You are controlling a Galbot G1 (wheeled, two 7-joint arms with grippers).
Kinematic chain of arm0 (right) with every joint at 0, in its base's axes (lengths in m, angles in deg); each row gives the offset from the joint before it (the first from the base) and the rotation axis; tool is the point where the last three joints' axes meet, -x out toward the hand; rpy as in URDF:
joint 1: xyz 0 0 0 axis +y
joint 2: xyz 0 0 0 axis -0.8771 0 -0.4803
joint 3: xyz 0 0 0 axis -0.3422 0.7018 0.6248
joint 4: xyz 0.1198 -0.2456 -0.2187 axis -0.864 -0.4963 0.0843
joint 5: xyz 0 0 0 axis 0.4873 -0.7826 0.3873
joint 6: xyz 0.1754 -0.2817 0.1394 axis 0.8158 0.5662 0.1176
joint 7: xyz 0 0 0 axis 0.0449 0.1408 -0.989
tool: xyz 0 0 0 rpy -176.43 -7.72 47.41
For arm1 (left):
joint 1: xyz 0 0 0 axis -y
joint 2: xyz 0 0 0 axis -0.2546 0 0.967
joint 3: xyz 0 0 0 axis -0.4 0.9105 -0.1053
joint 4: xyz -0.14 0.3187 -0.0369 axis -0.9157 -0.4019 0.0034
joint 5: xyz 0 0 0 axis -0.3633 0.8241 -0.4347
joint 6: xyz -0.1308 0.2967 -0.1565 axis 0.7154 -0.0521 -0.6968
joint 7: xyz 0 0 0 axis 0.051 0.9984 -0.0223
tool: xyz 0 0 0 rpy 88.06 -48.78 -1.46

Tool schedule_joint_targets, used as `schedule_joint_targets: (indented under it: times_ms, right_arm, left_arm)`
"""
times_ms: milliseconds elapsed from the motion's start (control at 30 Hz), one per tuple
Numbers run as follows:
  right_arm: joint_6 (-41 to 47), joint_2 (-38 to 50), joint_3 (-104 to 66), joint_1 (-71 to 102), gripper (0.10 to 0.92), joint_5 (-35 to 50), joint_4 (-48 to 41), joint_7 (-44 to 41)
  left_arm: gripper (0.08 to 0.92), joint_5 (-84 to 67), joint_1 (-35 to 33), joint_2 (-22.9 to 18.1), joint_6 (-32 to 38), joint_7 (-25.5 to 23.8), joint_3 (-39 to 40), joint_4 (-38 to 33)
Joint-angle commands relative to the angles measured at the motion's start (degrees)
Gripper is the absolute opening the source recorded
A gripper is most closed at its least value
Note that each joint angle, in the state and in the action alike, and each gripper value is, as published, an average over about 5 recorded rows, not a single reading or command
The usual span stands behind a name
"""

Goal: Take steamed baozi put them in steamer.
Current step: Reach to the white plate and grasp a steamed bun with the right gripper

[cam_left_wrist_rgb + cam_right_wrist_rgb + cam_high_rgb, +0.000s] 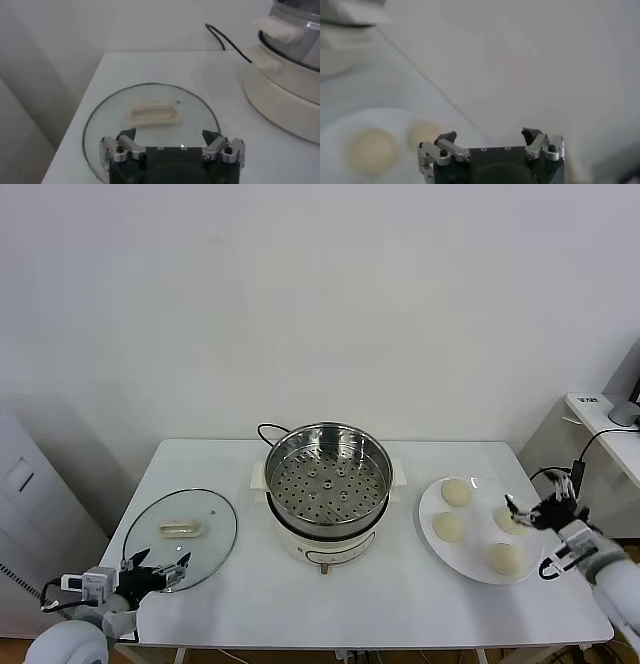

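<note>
The right gripper [533, 512] was held agape beside the baozi [511, 520] (ready to grasp); the left gripper [157, 569], likewise spread, was parked by the lid [212, 529].

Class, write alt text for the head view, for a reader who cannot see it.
An empty steel steamer stands mid-table, four steamed baozi on a white plate to its right. The open right tool hovers at that plate's right side; the open left tool sits by a glass lid.

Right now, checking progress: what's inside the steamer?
The steamer shows only its bare perforated bottom; no buns inside. All four steamed baozi sit on the white plate. What lies beneath the perforated bottom is hidden.
</note>
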Motion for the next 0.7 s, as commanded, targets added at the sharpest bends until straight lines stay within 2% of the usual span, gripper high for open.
schedule_joint_targets:
  times_ms: [33, 200, 500, 700]
  right_arm:
    - [-6.0, 6.0, 8.6, -14.5, 0.823, -16.6, -8.4, -11.4]
    - [-9.6, 5.9, 20.1, -28.9, 0.823, -16.8, -17.2, -22.9]
    - [-14.7, 5.6, 40.1, -52.0, 0.823, -15.9, -29.1, -36.6]
    - [-19.0, 1.8, 51.8, -65.2, 0.823, -14.8, -37.4, -45.3]
  left_arm:
    - [0.823, 0.0, 1.0, 0.2, -0.3, -0.1, 0.8, 0.1]
    - [0.823, 0.1, 1.3, 0.2, -0.9, -0.1, 0.8, 0.1]
    - [0.823, 1.0, 1.9, -0.2, -2.4, 0.0, 1.2, -0.1]
    - [0.823, 1.2, 1.6, 0.0, -2.6, 0.1, 1.1, 0.2]
